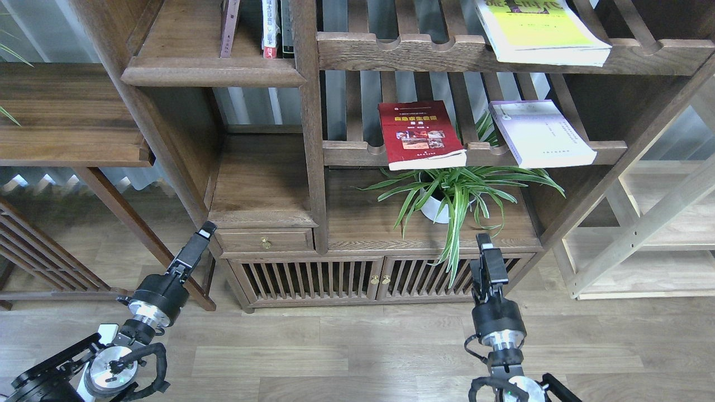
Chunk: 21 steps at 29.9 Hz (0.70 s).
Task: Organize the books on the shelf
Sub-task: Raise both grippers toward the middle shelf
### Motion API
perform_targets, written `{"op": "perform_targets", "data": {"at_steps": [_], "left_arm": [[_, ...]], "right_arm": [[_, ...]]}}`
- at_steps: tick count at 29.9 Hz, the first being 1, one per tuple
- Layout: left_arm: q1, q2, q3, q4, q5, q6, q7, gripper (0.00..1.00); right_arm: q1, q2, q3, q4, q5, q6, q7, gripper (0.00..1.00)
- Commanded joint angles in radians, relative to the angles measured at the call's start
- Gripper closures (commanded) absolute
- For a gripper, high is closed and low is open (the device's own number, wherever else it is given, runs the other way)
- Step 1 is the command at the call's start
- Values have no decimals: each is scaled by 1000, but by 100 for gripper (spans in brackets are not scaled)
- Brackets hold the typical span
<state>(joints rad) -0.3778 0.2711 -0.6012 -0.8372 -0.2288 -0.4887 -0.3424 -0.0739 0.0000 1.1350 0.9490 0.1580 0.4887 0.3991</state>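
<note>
Three books lie flat on the slatted racks on the bookcase's right side. The dark red book (420,134) and the pale lavender-white book (540,133) overhang the middle rack's front rail. The yellow-green book (539,28) rests on the rack above. The solid-plank shelf (212,71) at the upper left carries thin upright spines (271,28). My left gripper (205,229) hangs low in front of the cabinet's left corner. My right gripper (484,243) is low before the cabinet's right door. Both are far below the books and hold nothing; their fingers are too dark to tell apart.
A spider plant in a white pot (447,207) stands on the cabinet top under the middle rack, leaves drooping over the front. A small drawer (265,241) and slatted doors (313,279) sit below. A pale wood rack (659,245) is at right, a dark table (67,117) at left.
</note>
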Motion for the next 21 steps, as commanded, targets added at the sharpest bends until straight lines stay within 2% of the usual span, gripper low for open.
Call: {"op": "perform_targets", "data": {"at_steps": [1,13,21], "left_arm": [[-7,2,-8,1,-1,0,0,1],[-3,19,-6,-14,-9,0,-10,1],[-6,30,-8,-17,-9,0,2,1]], "right_arm": [[-10,0,-3,1,-5,0,-2,0],[-17,0,-1,39,-17,0,-2,0],[-7,0,-6,47,-20,-2,-13,0]]}}
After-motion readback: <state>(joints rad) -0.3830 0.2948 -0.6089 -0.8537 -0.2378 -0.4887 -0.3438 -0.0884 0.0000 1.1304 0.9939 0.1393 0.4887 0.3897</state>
